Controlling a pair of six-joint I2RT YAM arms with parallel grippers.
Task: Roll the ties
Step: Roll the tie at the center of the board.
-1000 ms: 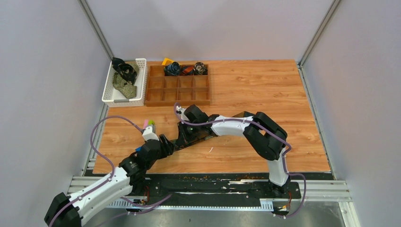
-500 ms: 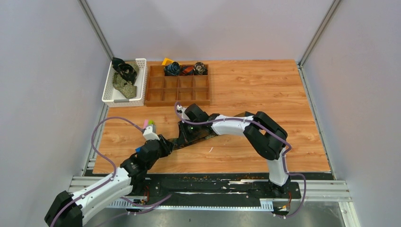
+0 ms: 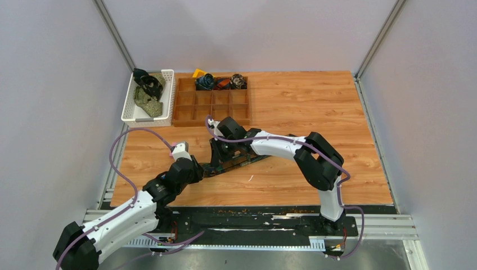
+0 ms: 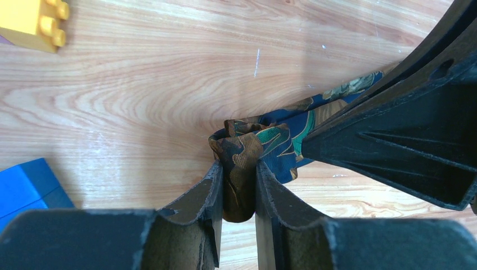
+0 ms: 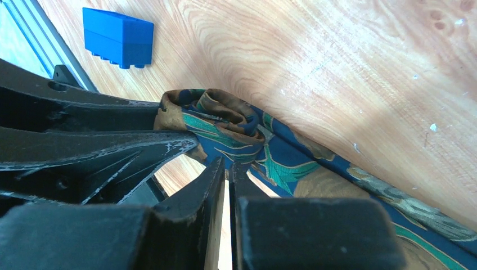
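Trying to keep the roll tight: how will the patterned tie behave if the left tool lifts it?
Probably floppy: the tie bunches in soft folds where the left tool pinches it. The started roll looks loose, so it may unwind if lifted. Its flat tail would likely drag across the table.

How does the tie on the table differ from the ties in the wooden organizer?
The table tie is rolled only at one end, its tail lying flat; the organizer ties are compact bundles in the wooden organizer. The left pincer pinches the table tie; the organizer ties sit free in compartments. All are dark patterned fabric.
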